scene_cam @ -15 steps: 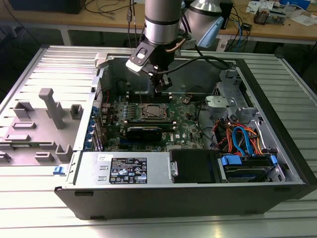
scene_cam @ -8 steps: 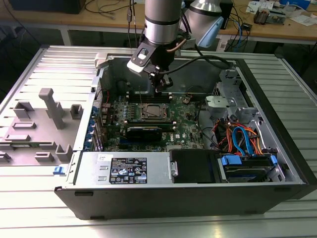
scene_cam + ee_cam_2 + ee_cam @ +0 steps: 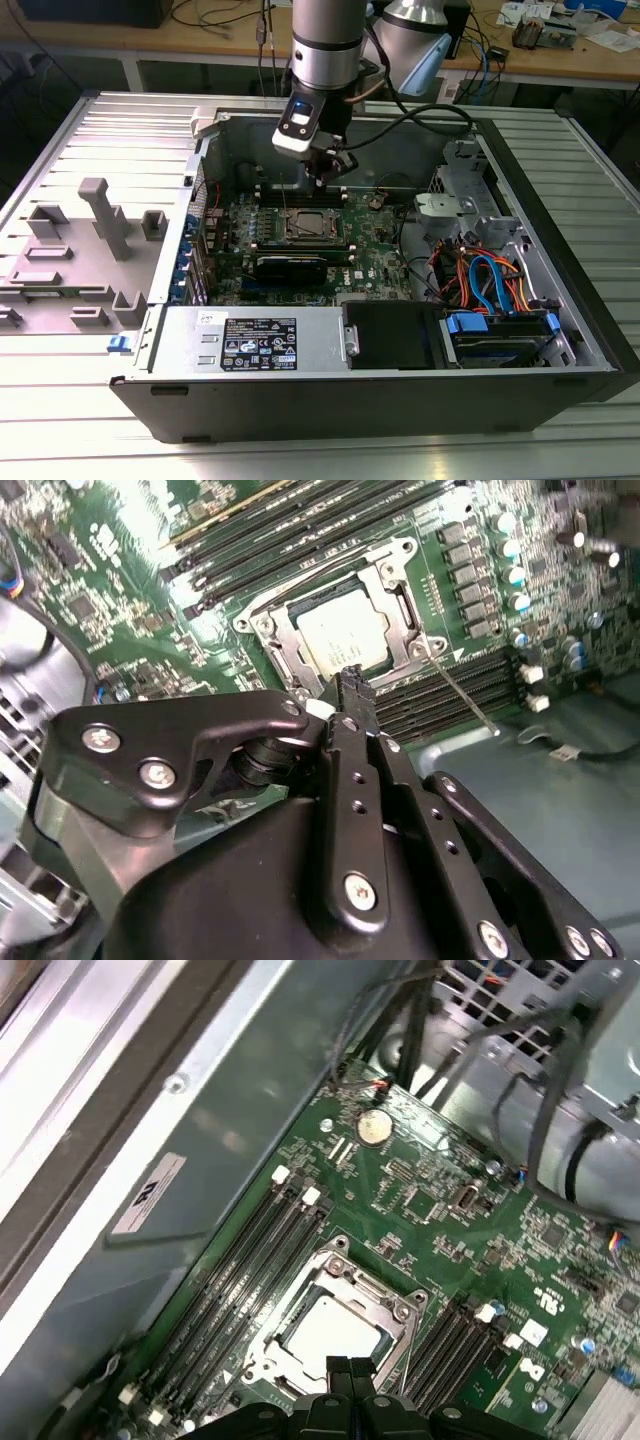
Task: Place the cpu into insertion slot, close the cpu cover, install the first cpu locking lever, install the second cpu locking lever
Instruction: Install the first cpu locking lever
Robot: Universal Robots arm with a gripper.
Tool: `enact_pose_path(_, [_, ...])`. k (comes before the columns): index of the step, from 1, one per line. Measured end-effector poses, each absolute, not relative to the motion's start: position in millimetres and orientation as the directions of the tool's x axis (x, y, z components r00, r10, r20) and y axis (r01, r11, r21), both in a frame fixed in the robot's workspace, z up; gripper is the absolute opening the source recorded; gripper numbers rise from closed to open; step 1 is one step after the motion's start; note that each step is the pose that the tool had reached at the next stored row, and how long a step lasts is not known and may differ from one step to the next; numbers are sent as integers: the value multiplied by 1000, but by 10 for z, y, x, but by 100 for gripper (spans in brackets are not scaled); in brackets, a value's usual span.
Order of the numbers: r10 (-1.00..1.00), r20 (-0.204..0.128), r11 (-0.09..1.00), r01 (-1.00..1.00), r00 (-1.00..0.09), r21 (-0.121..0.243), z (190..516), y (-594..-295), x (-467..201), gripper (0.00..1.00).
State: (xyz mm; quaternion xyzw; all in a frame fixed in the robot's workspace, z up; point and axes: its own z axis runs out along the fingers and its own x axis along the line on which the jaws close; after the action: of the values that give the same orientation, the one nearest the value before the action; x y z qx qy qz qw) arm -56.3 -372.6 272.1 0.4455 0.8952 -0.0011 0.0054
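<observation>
The black gripper [image 3: 350, 1366], pressed together and empty, hovers over the silver-grey square cpu [image 3: 325, 1328] under its silvery frame cpu cover [image 3: 378, 1287]. The second wrist view also shows a thin metal lever [image 3: 462, 693] sticking out.

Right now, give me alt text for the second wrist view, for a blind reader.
The shut gripper hovers above the cpu, which lies framed by the lowered cpu cover on the green motherboard. Black memory slots run along both sides.
</observation>
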Motion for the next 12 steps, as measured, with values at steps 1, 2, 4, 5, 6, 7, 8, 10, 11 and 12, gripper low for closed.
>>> enact_pose_path(1, [791, -11, 612, 791, -612, 3, 2722, -3726, -567, 11])
enact_pose_path(2, [786, -11, 618, 786, -618, 3, 2722, -3726, -574, 11])
enact_pose_path(4, [783, -11, 622, 783, -622, 3, 2721, -3726, -595, 11])
enact_pose_path(5, [783, -11, 622, 783, -622, 3, 2721, -3726, -608, 11])
enact_pose_path(6, [783, -11, 622, 783, -622, 3, 2721, -3725, -613, 11])
enact_pose_path(7, [783, -11, 622, 783, -622, 3, 2721, -3725, -613, 11])
enact_pose_path(8, [783, -11, 622, 783, -622, 3, 2721, -3726, -614, 11])
enact_pose_path(10, [783, -10, 622, 783, -622, 3, 2722, -3726, -614, 11])
enact_pose_path(11, [783, -10, 622, 783, -622, 3, 2721, -3726, -614, 11])
enact_pose_path(12, [783, -10, 622, 783, -622, 3, 2721, -3726, -614, 11])
